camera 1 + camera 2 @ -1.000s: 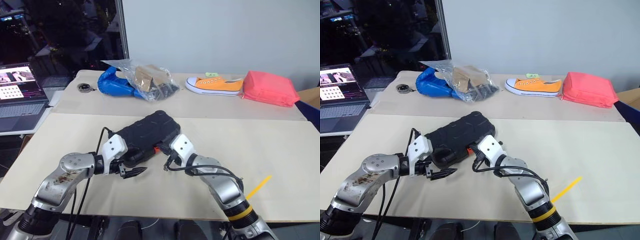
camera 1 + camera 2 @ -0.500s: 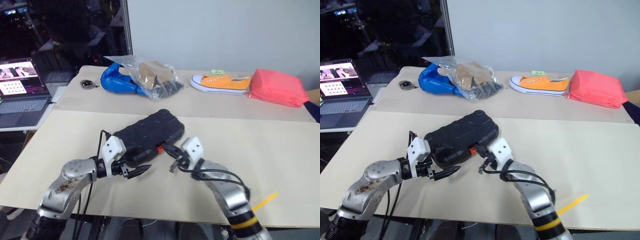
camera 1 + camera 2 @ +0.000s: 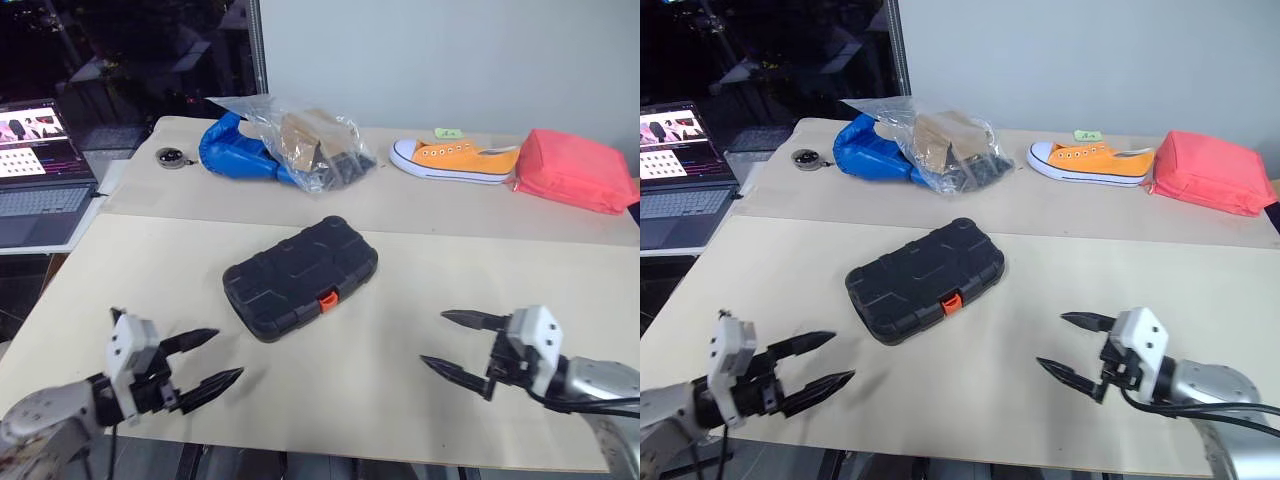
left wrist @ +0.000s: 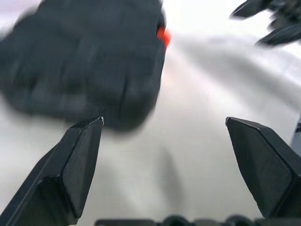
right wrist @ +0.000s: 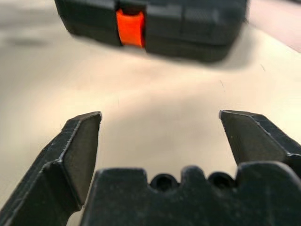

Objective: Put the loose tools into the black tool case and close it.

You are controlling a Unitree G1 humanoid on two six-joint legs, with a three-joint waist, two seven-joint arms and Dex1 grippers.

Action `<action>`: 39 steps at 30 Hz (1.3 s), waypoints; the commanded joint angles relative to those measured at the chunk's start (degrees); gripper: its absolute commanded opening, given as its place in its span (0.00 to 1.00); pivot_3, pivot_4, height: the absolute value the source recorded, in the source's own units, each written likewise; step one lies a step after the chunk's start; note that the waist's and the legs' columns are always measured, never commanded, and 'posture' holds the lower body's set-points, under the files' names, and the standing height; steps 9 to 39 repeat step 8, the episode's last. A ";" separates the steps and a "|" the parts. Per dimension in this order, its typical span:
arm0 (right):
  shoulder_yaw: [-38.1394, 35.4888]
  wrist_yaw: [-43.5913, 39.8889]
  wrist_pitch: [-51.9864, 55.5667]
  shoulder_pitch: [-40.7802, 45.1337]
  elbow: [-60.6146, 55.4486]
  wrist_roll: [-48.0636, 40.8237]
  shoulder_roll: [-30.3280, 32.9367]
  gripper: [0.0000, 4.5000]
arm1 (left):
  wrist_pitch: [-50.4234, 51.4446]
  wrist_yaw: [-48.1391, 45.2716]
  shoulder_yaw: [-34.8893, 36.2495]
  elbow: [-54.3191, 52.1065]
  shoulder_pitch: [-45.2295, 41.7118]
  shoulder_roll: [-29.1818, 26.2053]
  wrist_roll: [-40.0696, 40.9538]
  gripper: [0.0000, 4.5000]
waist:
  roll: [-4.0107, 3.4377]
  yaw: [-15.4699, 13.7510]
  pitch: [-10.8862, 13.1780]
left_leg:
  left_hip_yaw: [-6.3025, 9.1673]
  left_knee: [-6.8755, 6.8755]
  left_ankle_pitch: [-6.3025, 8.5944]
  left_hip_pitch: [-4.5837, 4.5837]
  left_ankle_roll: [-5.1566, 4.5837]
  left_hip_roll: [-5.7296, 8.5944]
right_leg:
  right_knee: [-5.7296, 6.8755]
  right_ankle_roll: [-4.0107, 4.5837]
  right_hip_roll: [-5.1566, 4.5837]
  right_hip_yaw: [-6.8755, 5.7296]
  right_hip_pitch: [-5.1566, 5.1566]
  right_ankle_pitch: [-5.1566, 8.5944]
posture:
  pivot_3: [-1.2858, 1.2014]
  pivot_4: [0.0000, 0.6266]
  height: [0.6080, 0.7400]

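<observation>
The black tool case [image 3: 300, 277] lies shut in the middle of the cream table, its ribbed lid up and its small orange latch [image 3: 327, 299] on the near long side. The loose tools are out of view. My left gripper [image 3: 203, 360] hovers open over the near left of the table, well apart from the case. My right gripper [image 3: 458, 345] stands open at the near right, also clear of the case. The case [image 5: 155, 23] and its latch [image 5: 130, 28] lie ahead of the right fingers. Nothing sits between either pair of fingers.
At the back of the table lie a clear plastic bag [image 3: 300, 145] over a blue object [image 3: 230, 160], an orange sneaker [image 3: 455, 160], a pink pouch [image 3: 575, 170] and a small round metal thing [image 3: 170, 157]. An open laptop [image 3: 35, 165] stands on a side table at the left.
Both grippers have pulled back from the case toward the near edge, left to the left, right to the right. The right gripper has opened. The camera has shifted.
</observation>
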State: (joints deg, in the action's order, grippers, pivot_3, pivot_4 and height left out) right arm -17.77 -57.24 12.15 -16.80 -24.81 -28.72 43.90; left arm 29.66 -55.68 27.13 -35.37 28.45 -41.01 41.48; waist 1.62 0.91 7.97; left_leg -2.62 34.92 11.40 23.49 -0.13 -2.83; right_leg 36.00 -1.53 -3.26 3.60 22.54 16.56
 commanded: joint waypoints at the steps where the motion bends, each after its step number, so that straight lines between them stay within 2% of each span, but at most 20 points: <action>1: -5.04 -2.15 -1.80 -0.91 -0.36 -2.55 0.74 1.00 | -2.23 -2.12 4.10 -1.45 1.88 -0.83 0.77 1.00 | 0.02 -0.12 0.16 | 0.00 0.01 0.00 -0.18 0.00 -0.01 | 0.00 0.31 -0.02 0.00 -0.14 0.19 | 0.52 0.24 1.00; 8: -4.85 -3.22 -6.00 -1.17 2.60 -0.19 -0.69 1.00 | -3.00 -3.39 4.21 1.37 0.50 -0.70 1.57 1.00 | 0.00 -0.23 0.17 | -0.07 0.12 0.13 -0.36 0.24 -0.01 | 0.03 0.11 -0.12 0.02 -0.34 0.20 | 0.52 0.24 1.00; 39: -4.85 -3.22 -6.00 -1.17 2.60 -0.19 -0.69 1.00 | -3.00 -3.39 4.21 1.37 0.50 -0.70 1.57 1.00 | 0.00 -0.23 0.17 | -0.07 0.12 0.13 -0.36 0.24 -0.01 | 0.03 0.11 -0.12 0.02 -0.34 0.20 | 0.52 0.24 1.00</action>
